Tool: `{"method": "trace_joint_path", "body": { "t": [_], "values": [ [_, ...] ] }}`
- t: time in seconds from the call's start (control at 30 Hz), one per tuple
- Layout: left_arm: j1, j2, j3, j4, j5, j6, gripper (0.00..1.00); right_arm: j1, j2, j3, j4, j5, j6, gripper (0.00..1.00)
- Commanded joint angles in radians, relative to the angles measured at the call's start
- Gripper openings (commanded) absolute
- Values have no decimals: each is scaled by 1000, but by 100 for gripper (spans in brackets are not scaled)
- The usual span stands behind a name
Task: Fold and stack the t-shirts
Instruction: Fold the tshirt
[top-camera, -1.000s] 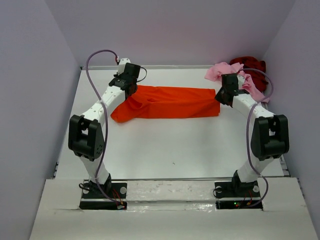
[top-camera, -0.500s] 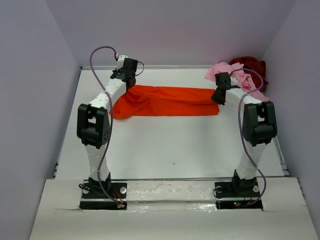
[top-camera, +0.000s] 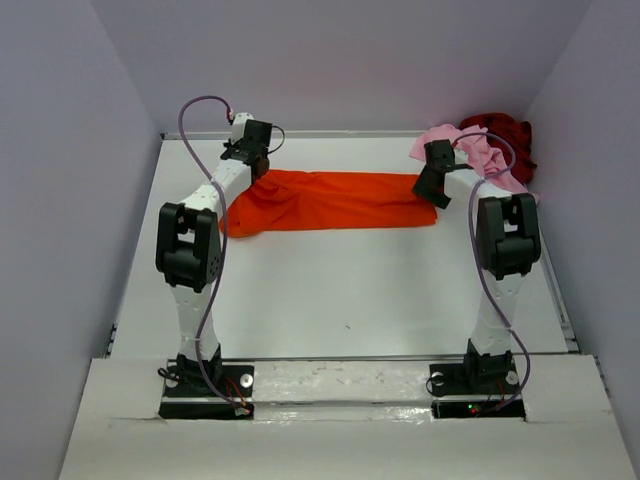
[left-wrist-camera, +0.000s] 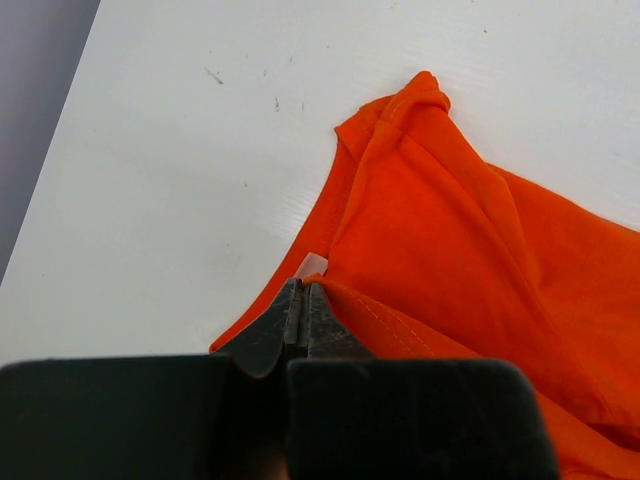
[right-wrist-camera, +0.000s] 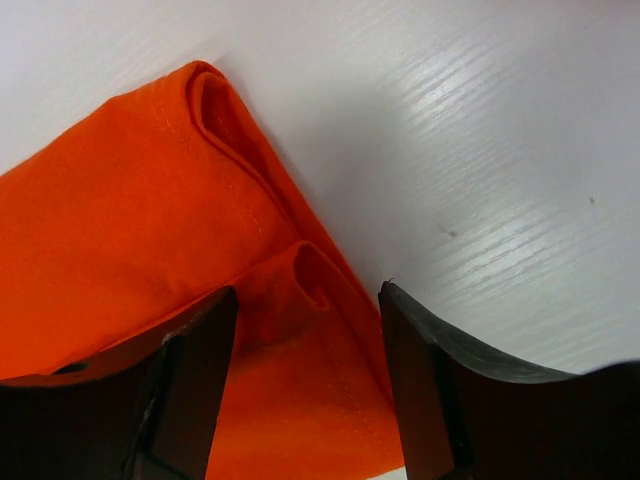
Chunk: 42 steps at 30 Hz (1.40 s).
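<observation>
The orange t-shirt (top-camera: 340, 200) lies folded into a long band across the back of the table, also filling the left wrist view (left-wrist-camera: 470, 260) and the right wrist view (right-wrist-camera: 120, 220). My left gripper (top-camera: 252, 165) (left-wrist-camera: 305, 292) is shut on the shirt's hem at its left end, beside a small white label. At the band's right end my right gripper (top-camera: 432, 186) (right-wrist-camera: 308, 300) stands open over a folded corner, its fingers (right-wrist-camera: 200, 360) apart from the cloth. The pink t-shirt (top-camera: 470, 150) and the dark red t-shirt (top-camera: 505, 130) lie crumpled at the back right.
White table (top-camera: 340, 290) enclosed by lilac walls on three sides. The crumpled pile sits right behind the right arm's wrist. Both arm bases stand at the near edge.
Both arms have stretched toward the back, shifting the orange shirt's ends farther back. The right gripper has opened and let go of the shirt's right corner.
</observation>
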Motion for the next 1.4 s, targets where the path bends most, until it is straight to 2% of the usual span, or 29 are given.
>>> {"method": "trace_joint_path", "body": {
  "t": [0.0, 0.03, 0.13, 0.43, 0.47, 0.53, 0.57, 0.63, 0.7, 0.77, 0.93, 1.07, 1.13, 1.23, 1.37],
  "values": [
    [1, 11, 22, 43, -2, 9, 0, 8, -43, 40, -9, 10, -38, 66],
    [2, 19, 27, 46, 6, 7, 0, 8, -59, 40, -9, 7, -46, 69],
    [1, 62, 50, 42, 6, -5, 0, 28, -122, 51, -7, 7, -96, 71],
    [2, 218, 179, 40, 0, 30, 0, 46, -208, 26, 19, -47, -148, 72],
    [5, 227, 188, 41, 0, 33, 13, 46, -211, 23, 26, -53, -153, 72],
    [4, 237, 213, 52, 0, 27, 33, 56, -208, 23, 36, -70, -165, 72],
    [4, 231, 210, 63, -8, 27, 49, 66, -208, 27, 36, -76, -170, 72],
    [4, 206, 179, 80, -26, 24, 54, 66, -205, 29, 36, -88, -173, 72],
    [2, 131, 107, 144, -32, 33, 64, 76, -205, 28, 42, -96, -179, 72],
    [2, 67, 85, 157, -34, 35, 69, 76, -198, 32, 42, -104, -182, 72],
    [-16, -42, 13, 95, 18, -8, 70, 85, -188, 34, 43, -116, -184, 72],
    [-111, -90, -17, 26, -23, -11, 70, 85, -178, 29, 45, -114, -188, 71],
    [-136, -90, -8, -20, 7, -37, 70, 94, -166, 35, 43, -123, -187, 71],
    [-145, -116, -68, 43, 116, -71, 70, 94, -164, 32, 45, -133, -181, 70],
    [-137, -122, -145, 124, 182, -89, 70, 94, -169, 31, 45, -136, -182, 70]
  ]
}}
